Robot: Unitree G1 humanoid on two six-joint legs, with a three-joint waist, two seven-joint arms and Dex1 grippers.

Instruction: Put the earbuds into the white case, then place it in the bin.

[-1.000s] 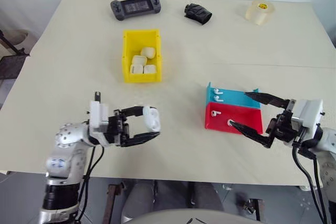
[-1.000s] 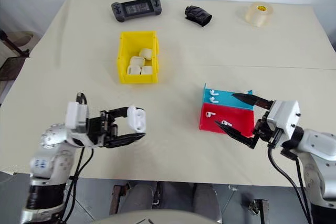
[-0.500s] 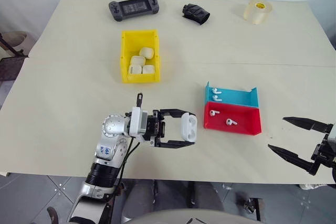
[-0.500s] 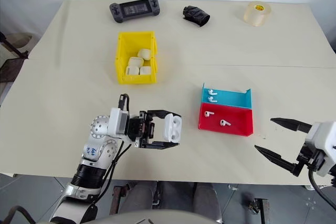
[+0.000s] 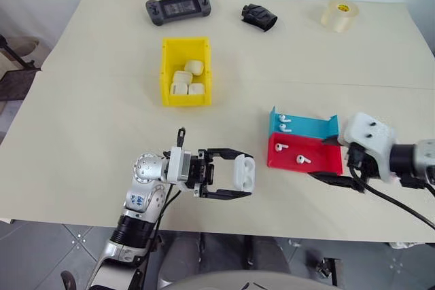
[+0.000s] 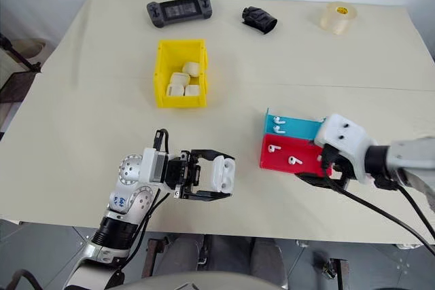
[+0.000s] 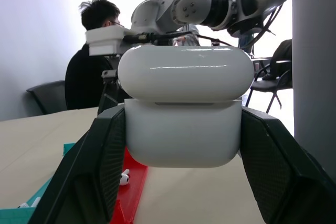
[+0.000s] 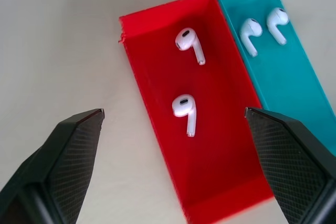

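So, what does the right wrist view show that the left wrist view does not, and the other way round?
Right wrist view alone: the open right gripper above the red plastic tray, both of its tiny glossy white earbuds in full, and two more in the blue plastic tray.

Left wrist view alone: the left gripper shut on the small glossy white case, lid open, with a seated person behind.

Both share the beige table, the red tray and the blue tray.

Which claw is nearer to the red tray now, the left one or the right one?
Right. The right claw hangs open just above the red tray. The left claw is off to the tray's side, shut on the white case.
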